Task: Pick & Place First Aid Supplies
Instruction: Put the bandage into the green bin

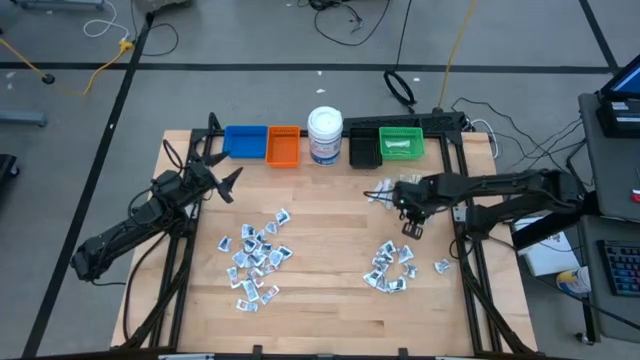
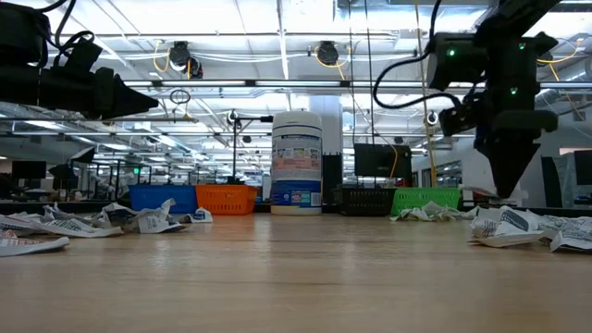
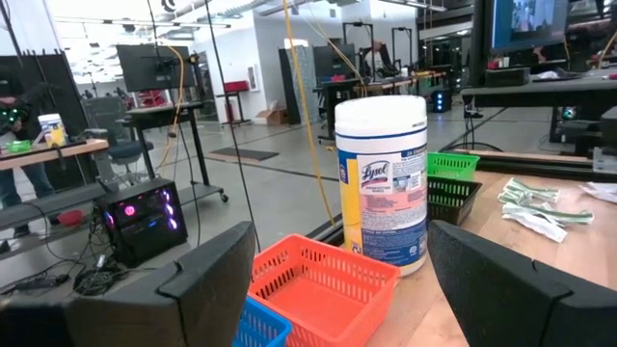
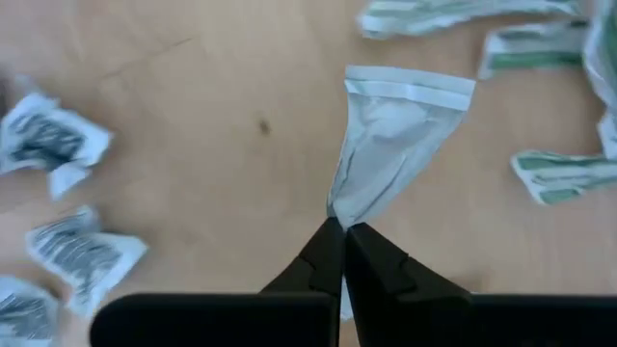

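Note:
My right gripper [image 1: 409,220] points down over the table's right half, shut on one pale wrapped packet [image 4: 395,130], a first aid supply. More packets lie in a left pile [image 1: 255,255], a right pile [image 1: 392,268] and a small group [image 1: 380,190] near the green bin [image 1: 402,141]. The same gripper [image 2: 508,190] hangs above the right packets in the low view. My left gripper [image 1: 225,180] waits open at the table's left, level, facing the bins, with nothing between its fingers [image 3: 207,280]. My right gripper pinches the packet's narrowed, gathered end [image 4: 337,214] between its two fingertips, coming from above and pointing down. The rest of the packet fans out beyond the tips, its straight far edge [image 4: 410,89] away from them. It looks lifted clear of the wooden table.
Along the far edge stand a blue bin [image 1: 245,140], an orange bin [image 1: 283,146], a white jar with a blue label [image 1: 325,135], a black bin [image 1: 364,151] and the green bin, which holds a packet. Bare wood [image 1: 330,240] lies between the two piles.

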Controlling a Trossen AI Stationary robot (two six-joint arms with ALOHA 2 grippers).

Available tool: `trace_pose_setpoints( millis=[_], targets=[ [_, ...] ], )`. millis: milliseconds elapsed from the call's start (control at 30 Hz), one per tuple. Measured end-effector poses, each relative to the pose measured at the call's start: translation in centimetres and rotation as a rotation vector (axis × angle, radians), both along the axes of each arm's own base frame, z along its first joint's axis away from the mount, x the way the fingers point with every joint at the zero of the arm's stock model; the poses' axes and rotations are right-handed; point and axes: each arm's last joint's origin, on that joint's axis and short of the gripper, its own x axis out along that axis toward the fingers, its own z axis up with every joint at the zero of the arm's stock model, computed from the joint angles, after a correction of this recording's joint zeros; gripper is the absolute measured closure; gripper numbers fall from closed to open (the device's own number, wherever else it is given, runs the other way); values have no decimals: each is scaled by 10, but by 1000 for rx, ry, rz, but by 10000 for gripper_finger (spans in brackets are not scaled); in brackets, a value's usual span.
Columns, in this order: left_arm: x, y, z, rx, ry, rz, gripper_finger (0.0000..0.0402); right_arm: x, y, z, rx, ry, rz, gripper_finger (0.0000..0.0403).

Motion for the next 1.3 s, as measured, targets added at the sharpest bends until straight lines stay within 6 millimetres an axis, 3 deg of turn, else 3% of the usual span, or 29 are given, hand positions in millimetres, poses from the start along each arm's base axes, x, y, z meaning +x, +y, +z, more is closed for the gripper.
trace_pose_setpoints(
  millis=[267, 400, 633, 800, 1033, 1300],
  targets=[
    [0, 0, 0, 0, 0, 0, 91, -7, 5, 12, 10, 26, 26, 402],
    [0, 0, 0, 0, 0, 0, 92, -8, -4, 35, 15, 61, 29, 403],
    [0, 0, 0, 0, 0, 0, 92, 2, -25, 80, -9, -64, 21, 403],
    [0, 0, 0, 0, 0, 0, 91, 3, -32, 98, 0, -116, -22, 403],
    [0, 0, 0, 0, 1, 0, 92, 6, -42, 94, -2, -86, -103, 403],
    [0, 0, 0, 0, 0, 0, 91, 10, -86, 69, 14, 28, -174, 403]
  ],
)
